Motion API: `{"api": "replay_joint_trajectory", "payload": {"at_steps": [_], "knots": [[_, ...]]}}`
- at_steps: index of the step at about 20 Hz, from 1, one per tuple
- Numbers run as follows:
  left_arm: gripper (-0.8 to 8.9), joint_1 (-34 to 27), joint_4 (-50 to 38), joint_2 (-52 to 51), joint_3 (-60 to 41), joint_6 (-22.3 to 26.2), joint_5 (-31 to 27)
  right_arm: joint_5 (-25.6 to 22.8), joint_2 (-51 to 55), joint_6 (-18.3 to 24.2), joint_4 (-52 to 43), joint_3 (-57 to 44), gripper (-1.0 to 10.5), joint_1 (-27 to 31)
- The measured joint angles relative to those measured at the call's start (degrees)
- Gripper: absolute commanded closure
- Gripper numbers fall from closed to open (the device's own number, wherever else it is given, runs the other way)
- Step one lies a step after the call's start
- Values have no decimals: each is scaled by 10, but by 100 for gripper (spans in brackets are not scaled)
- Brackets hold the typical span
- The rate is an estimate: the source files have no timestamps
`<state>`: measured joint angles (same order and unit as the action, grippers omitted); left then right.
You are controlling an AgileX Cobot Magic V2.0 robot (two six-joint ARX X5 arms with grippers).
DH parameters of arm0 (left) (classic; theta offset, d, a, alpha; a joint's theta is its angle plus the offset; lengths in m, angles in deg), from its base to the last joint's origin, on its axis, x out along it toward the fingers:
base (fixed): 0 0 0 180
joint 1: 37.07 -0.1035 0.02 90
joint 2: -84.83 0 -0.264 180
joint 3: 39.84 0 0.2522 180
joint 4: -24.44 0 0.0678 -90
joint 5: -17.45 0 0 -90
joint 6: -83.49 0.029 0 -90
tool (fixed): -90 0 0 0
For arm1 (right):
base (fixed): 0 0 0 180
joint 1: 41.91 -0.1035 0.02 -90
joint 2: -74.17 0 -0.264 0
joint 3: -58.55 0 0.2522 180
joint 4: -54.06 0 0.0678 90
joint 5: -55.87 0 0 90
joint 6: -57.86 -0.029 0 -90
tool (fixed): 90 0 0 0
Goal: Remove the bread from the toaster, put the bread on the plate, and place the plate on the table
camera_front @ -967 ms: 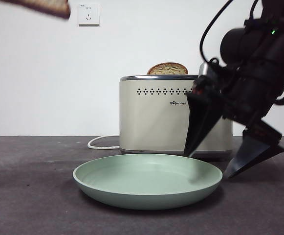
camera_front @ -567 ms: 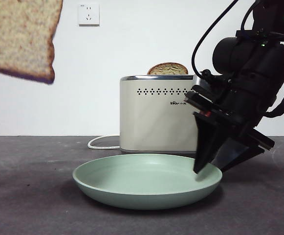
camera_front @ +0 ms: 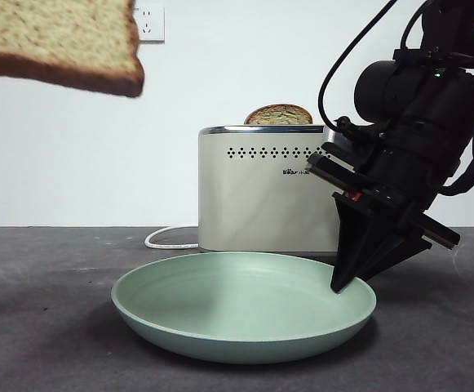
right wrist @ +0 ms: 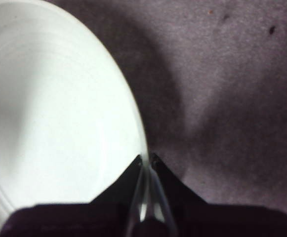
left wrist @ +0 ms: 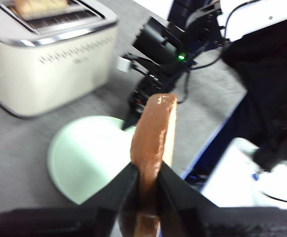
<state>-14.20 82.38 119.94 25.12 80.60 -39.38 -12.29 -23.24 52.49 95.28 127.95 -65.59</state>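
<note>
Setting: a dark grey table (camera_front: 41, 327) before a white wall with a socket (camera_front: 148, 23).
Bread (camera_front: 57, 45): out of the toaster, held high in the air at the upper left of the front view, well above and to one side of the plate; its broad face is turned nearly upright there.
Left gripper (left wrist: 145, 197): I have its jaws clenched on the slice's edge, crust toward the wrist camera.
Plate (camera_front: 179, 314): mint green, in front of the toaster.
Right gripper (camera_front: 344, 282): jaws pinched on the plate's rim at its right side, one inside, one outside.
Toaster (camera_front: 253, 196): cream, behind the plate, a second slice (camera_front: 279, 114) doming from its slot.
Key relation: I judge the bread must travel across and down to reach the plate's centre.
</note>
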Motion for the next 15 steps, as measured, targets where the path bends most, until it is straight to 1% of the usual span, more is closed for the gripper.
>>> {"api": "replay_joint_trajectory", "payload": {"at_steps": [3,8,10,13,15], "knots": [[820,0,-32,26,0,-26,42,-4,26,-2,6,0,964,-8],[820,9,-160,123,0,-102,100,3,150,-26,12,0,964,-45],[820,23,-198,169,0,-123,102,3,181,-38,18,0,964,-60],[820,35,-205,233,0,-132,99,3,221,-55,21,0,964,-71],[820,36,-209,272,0,-133,77,2,236,-59,30,0,964,-71]]}}
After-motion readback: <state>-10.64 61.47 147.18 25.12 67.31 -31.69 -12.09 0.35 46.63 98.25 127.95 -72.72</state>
